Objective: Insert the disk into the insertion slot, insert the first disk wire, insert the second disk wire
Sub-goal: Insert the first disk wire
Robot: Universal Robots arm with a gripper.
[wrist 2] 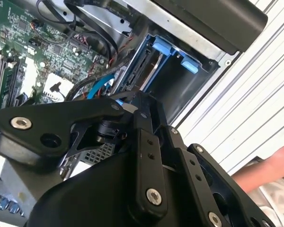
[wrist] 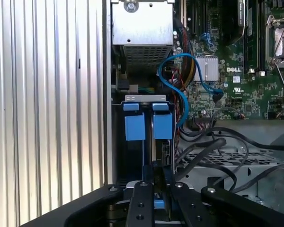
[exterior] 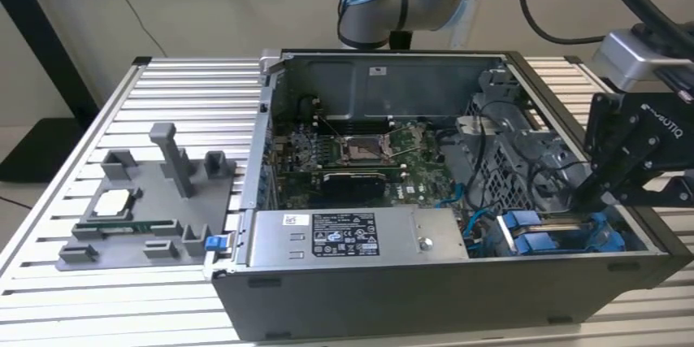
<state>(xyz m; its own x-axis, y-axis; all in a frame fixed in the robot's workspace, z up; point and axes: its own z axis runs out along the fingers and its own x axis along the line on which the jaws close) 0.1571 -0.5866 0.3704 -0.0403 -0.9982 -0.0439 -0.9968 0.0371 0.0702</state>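
The disk in its blue carrier sits down inside the insertion slot, in the drive cage at the near corner of the computer case, on the exterior view's right. So the job in hand looks like the first wire.

To do it well, I think the plug has to face the socket on the end of the disk and go in straight, not tilted. A slow, gentle push is best, because a crooked plug could bend or jam. The blue wire loops across from the motherboard, so it needs to hang loose and not get pulled tight. The black cables lie just beside the cage and could catch on the arm.

The gripper reaches down into the cage, right at the near end of the disk. Its fingers are pinched almost together on a small black piece. It looks like the plug end of a black cable, though most of it is hidden.
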